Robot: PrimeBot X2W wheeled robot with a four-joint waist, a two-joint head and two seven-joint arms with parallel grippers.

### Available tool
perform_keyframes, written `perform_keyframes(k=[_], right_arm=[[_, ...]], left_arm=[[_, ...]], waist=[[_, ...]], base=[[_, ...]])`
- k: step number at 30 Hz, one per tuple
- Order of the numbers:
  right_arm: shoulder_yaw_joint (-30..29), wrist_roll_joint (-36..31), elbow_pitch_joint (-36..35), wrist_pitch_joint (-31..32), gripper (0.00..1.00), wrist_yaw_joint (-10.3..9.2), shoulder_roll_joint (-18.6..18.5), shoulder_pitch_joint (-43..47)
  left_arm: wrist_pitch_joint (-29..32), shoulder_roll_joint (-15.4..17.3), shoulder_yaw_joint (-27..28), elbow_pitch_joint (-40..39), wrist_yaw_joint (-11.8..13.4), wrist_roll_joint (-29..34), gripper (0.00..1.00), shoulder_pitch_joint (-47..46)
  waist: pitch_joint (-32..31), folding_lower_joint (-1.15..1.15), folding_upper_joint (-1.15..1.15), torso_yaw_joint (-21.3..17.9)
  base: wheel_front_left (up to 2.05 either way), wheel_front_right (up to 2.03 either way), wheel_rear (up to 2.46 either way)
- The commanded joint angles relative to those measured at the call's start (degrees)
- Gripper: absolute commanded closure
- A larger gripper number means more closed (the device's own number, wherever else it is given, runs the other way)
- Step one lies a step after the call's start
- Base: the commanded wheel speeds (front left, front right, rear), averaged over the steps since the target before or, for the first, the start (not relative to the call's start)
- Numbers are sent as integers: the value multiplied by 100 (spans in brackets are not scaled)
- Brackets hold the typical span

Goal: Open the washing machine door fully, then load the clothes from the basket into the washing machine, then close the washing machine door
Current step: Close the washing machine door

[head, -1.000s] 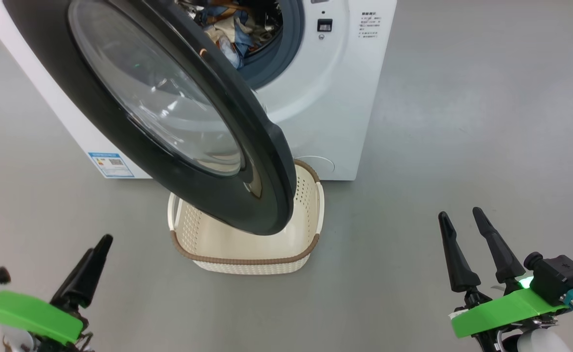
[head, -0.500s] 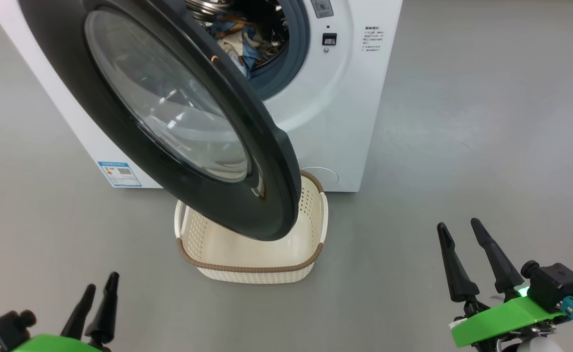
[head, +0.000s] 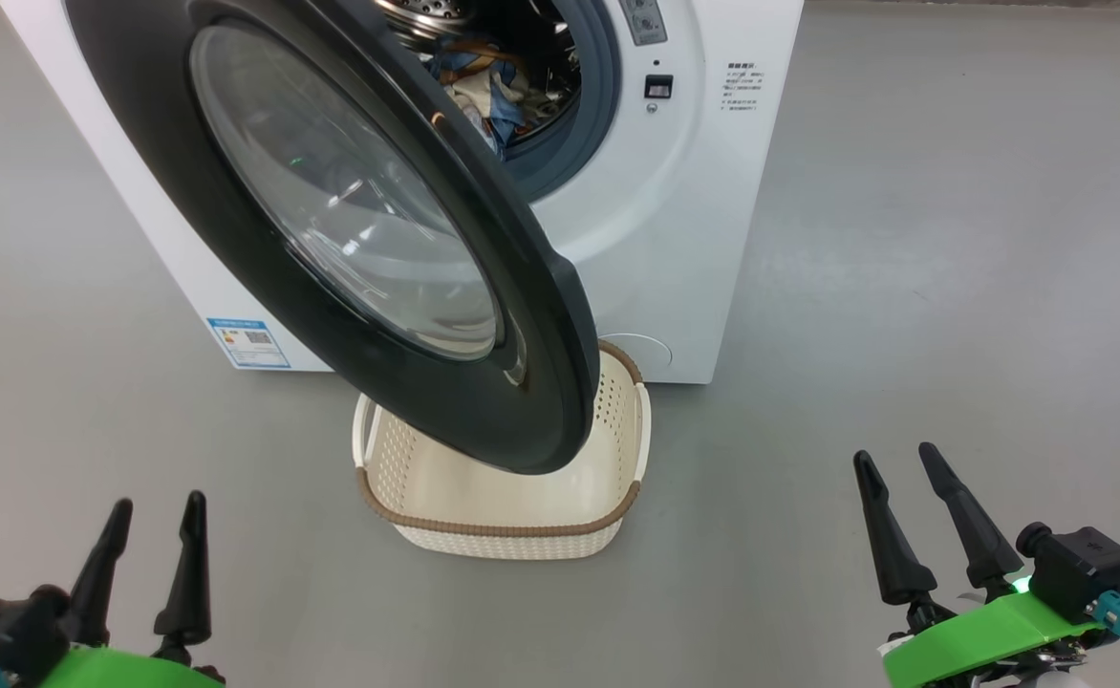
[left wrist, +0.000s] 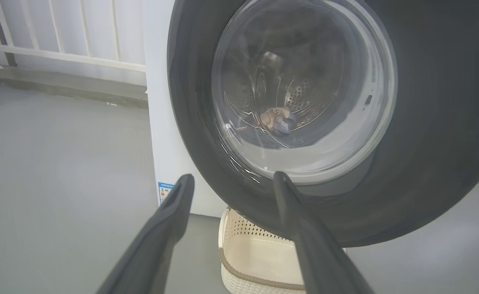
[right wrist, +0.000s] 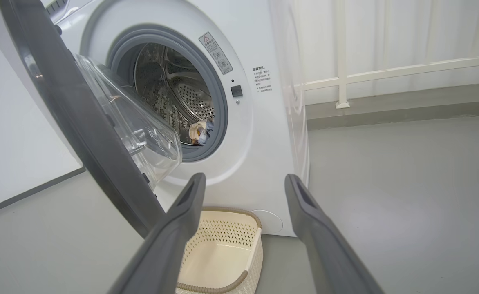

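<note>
Grey floor (head: 904,287); washing machine door (head: 331,201) partway open, overhanging basket (head: 503,530) at foot of washing machine (head: 675,239). Inside drum (head: 421,11): clothes (head: 484,81). Both low: left gripper (head: 159,501), right gripper (head: 894,452), fingers spread, gripping nothing

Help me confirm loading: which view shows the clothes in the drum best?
The head view: the blue, cream and orange clothes look largest, directly through the opening above the glossy black round door. The right wrist view shows a small clump; the left wrist view, a blur through the door glass.
</note>
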Motion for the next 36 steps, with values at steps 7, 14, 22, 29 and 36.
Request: perform_keyframes(k=[7, 14, 22, 29, 36], right_arm=[[-61, -13, -164, -29, 0, 31, -52, 26], [-172, -32, -190, -29, 0, 31, -3, 83], [-228, -43, -161, -29, 0, 31, 35, 106], [-223, -50, -56, -29, 0, 31, 32, -16], [-220, 15, 17, -29, 100, 31, 79, -291]], left_arm=[[-59, -356, 768, -883, -13, 1405, 0, 202], [-60, -565, 892, -1034, -13, 1635, 0, 325], [-60, -582, 865, -982, -13, 1620, 0, 314], [-60, -621, 830, -1012, -13, 1585, 0, 282], [-60, -702, 797, -1012, -13, 1553, 0, 336]], waist=[[48, 0, 0, -16], [104, 0, 0, -53], [149, 0, 0, -62], [144, 0, 0, -31], [82, 0, 0, 23]], base=[[0, 0, 0], [0, 0, 0], [0, 0, 0], [0, 0, 0], [0, 0, 0]])
